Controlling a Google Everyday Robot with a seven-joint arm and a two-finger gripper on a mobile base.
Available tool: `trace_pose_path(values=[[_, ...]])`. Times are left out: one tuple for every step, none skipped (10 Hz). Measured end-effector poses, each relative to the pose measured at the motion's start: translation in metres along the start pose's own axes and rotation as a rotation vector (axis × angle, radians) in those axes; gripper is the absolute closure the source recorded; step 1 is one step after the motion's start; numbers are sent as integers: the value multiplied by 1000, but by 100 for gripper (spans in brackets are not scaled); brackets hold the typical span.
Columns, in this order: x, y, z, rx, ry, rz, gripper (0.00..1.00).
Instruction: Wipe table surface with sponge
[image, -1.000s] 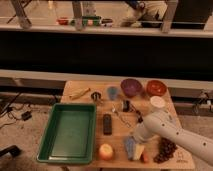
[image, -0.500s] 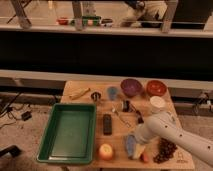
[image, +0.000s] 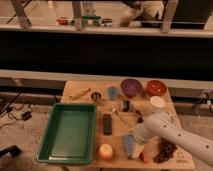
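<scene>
We are reaching with our one arm across the near right part of the table surface (image: 80, 88), and our gripper (image: 134, 140) is sitting low over the front edge, its fingers partly open. Just under and in front of the gripper is lying the sponge (image: 131, 146), a small blue-grey block with a pale yellow face showing at its near right side. We cannot tell whether the fingers are pinching it or merely resting on top of it, since the wrist is hiding the contact.

As we judge it, we are standing at the start of the wiping step: the tool is down at the sponge, and the stroke across the wood is not yet made.

Things are crowding the tool. To its left are sitting a round orange-yellow fruit (image: 105, 151) and, a little farther and behind, the black remote (image: 107, 124); beyond those the green tray (image: 49, 130) is taking up the left side. To its right a bunch of dark grapes (image: 165, 150) is lying near. Behind it are standing a white cup (image: 157, 103), a purple bowl (image: 130, 87) and a red bowl (image: 156, 87).

The next move is calling for steady downward pressure and a short sweep over bare wood, and we are expecting little free room for it; a stroke to either side is risking a push on the fruit or the grapes.
</scene>
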Motion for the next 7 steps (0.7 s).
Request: trace_pose_path(values=[[-3,0,0,0,-1,-4,73],[-6,-1,0,0,-3,-8,73],[-9,-1,0,2,-5,-13,73],[-11,0,0,1,-6,-15,73],[-14,1,-2,3,-10,-18,73],[-18,2,-4,4,-17,-24,73],[-19,4,-5,3,-24,-26,73]])
